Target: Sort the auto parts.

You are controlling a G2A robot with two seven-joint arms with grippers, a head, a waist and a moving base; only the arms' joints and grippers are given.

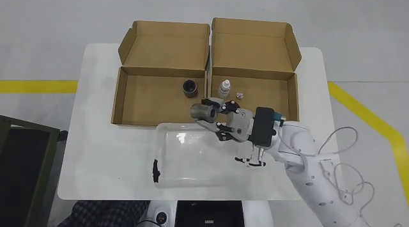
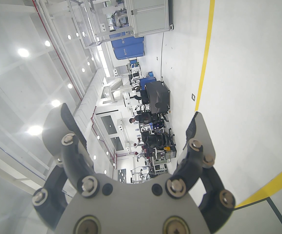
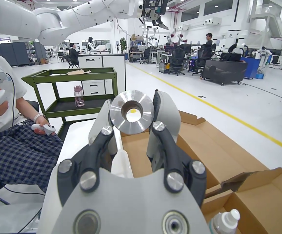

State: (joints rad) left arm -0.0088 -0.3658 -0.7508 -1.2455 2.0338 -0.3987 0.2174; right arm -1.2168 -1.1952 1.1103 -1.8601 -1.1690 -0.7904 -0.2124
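Bright workshop hall behind, white table (image 1: 96,131) beneath the right gripper (image 3: 134,120). Below and ahead of its fingertips, the left cardboard box (image 1: 147,102). Off to the gripper's side, across the shared walls, the right cardboard box (image 1: 268,96). Under the wrist, behind the fingertips, a clear bin (image 1: 192,156). High above and well apart, the left gripper (image 2: 130,113), fingers spread, gripping nothing.

Clamped between the right gripper's two fingers: a flanged metal bushing (image 3: 121,113), bore facing the wrist camera. Hangs about over the left box's near wall, close to where the two boxes meet. Just past the fingertips, on that box's floor, a dark ring (image 1: 189,87). Beside the gripper, in the other box, a small white bottle (image 1: 224,88) and a tinier silver part (image 1: 239,93).

Likely trouble:
- **Slipping:** gripped apparently on the round body alone, so prone to roll or slide out under a jerk.
- **Early release:** let go here, probably strikes the cardboard rim and tips back into the bin or across into the wrong box.
- **Snagging:** lowered without carrying further forward, risks catching the fingers on the wall and shoving the box.
- **Bouncing:** dropped from this height, could bounce onto the dark ring.
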